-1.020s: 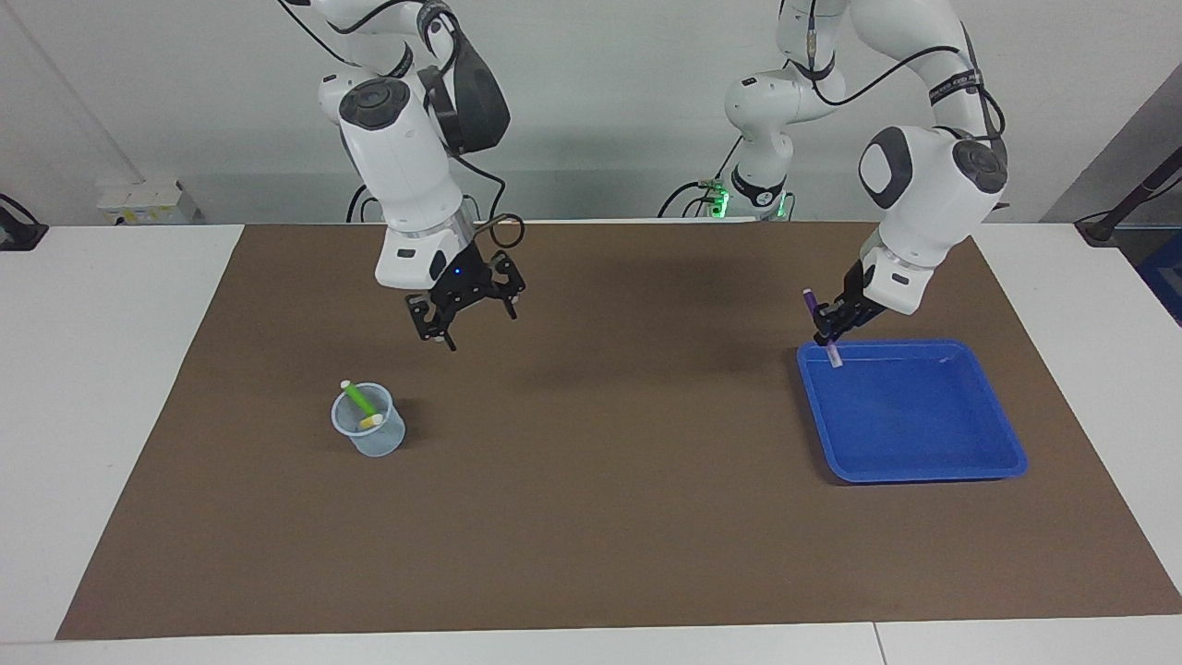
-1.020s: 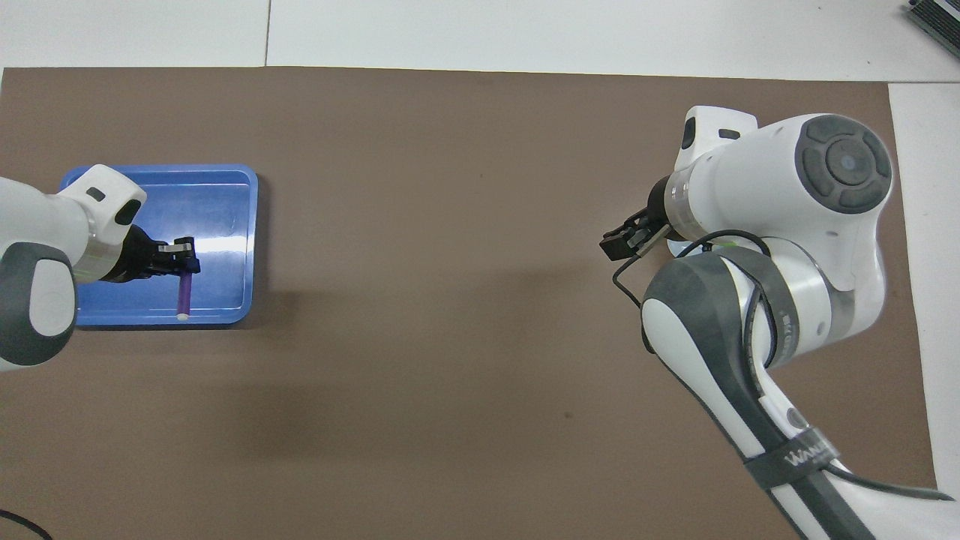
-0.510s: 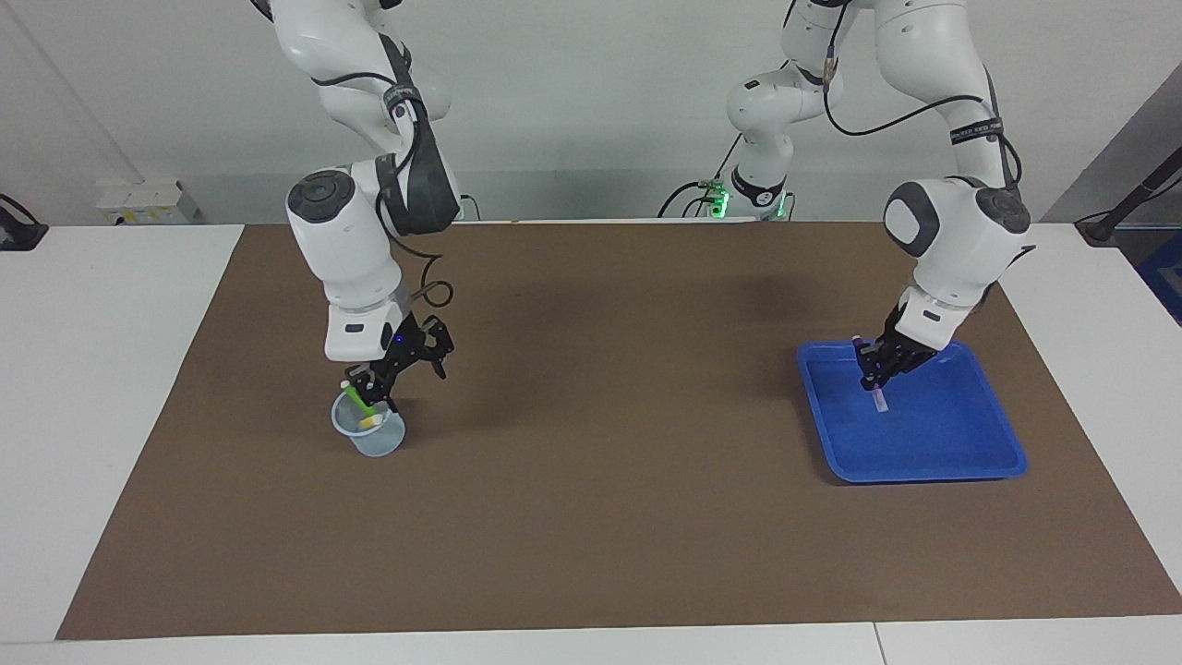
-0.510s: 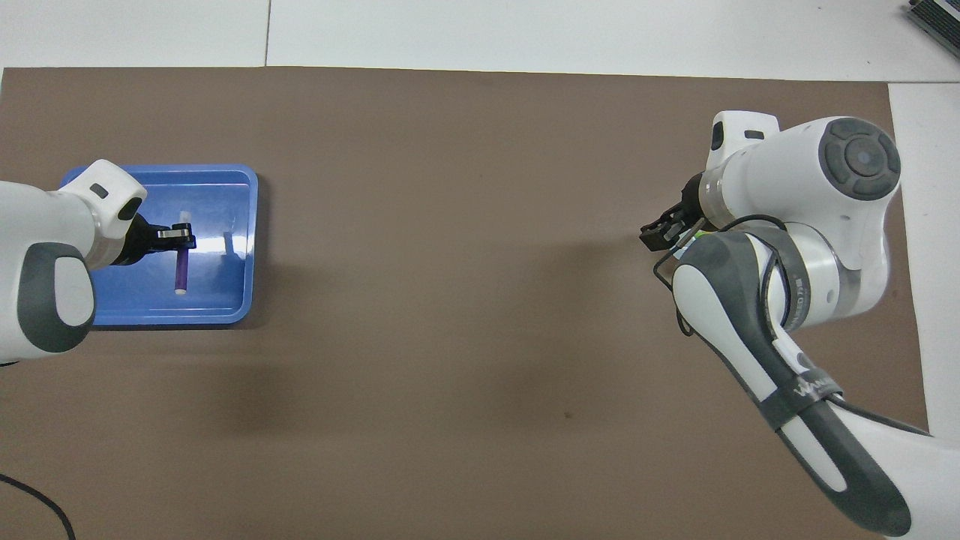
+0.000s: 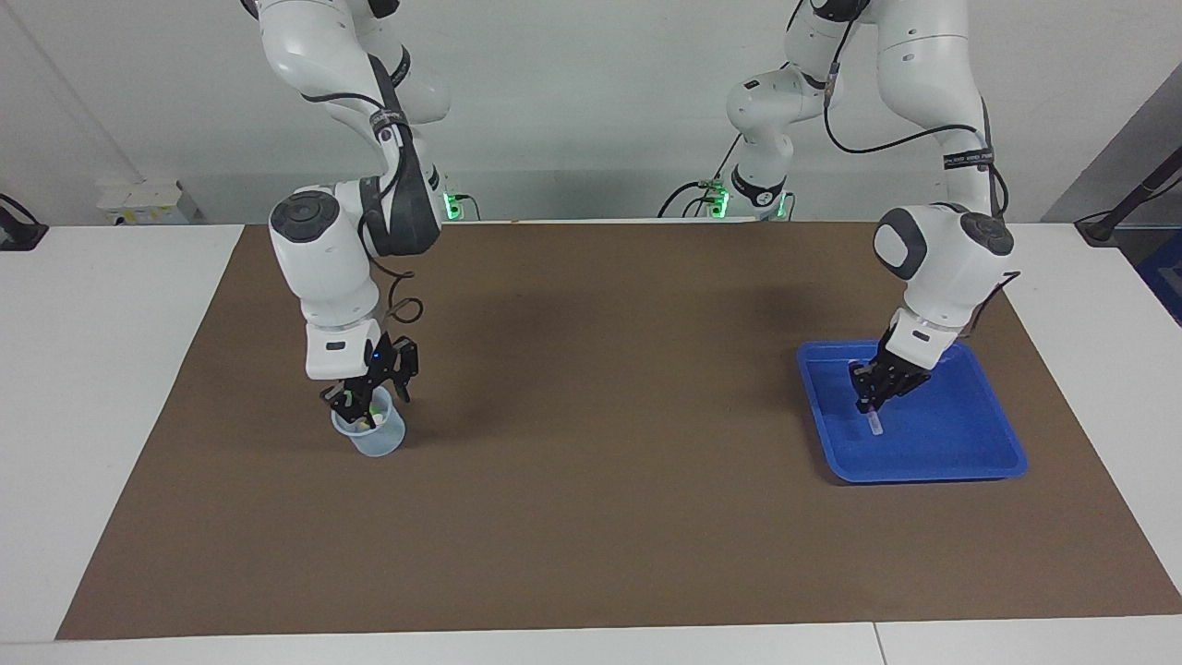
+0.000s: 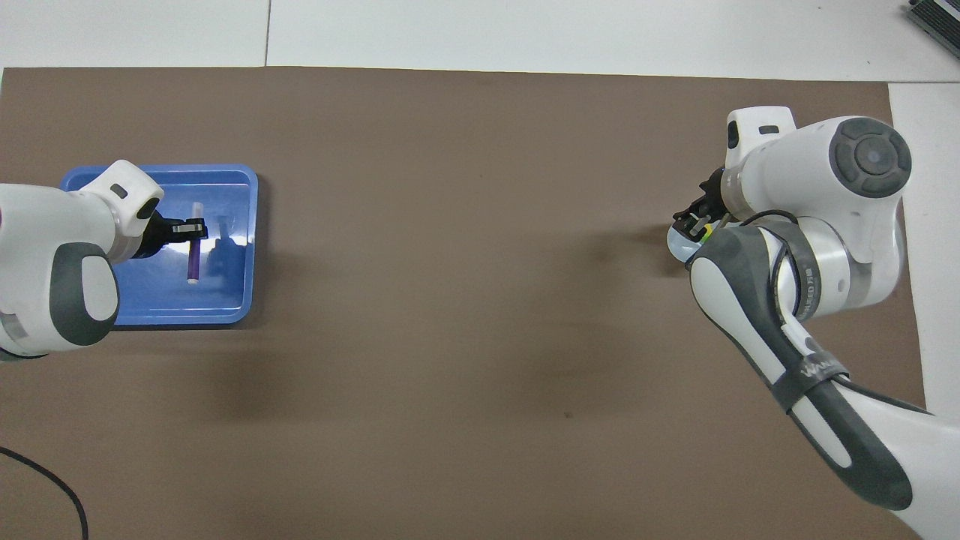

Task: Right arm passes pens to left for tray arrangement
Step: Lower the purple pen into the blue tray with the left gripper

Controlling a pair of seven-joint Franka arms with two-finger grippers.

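My left pincer [image 5: 873,395] is down inside the shallow bright blue plastic tray [image 5: 960,462], at the left arm's end of the desk [image 5: 591,517], and it pinches the slim purple marker pen [image 6: 193,261]. The pen hangs tilted, its pale whitish end low over the tray floor; I cannot tell whether that tip touches.

My right pincer [image 5: 355,403] reaches into the mouth of the small translucent plastic cup [image 5: 374,439] at the right arm's end, at the green marker pen [image 5: 367,407] standing in it. Its fingers are partly spread; whether they are closing I cannot tell. A yellow pen [image 6: 706,232] shows at the cup too.
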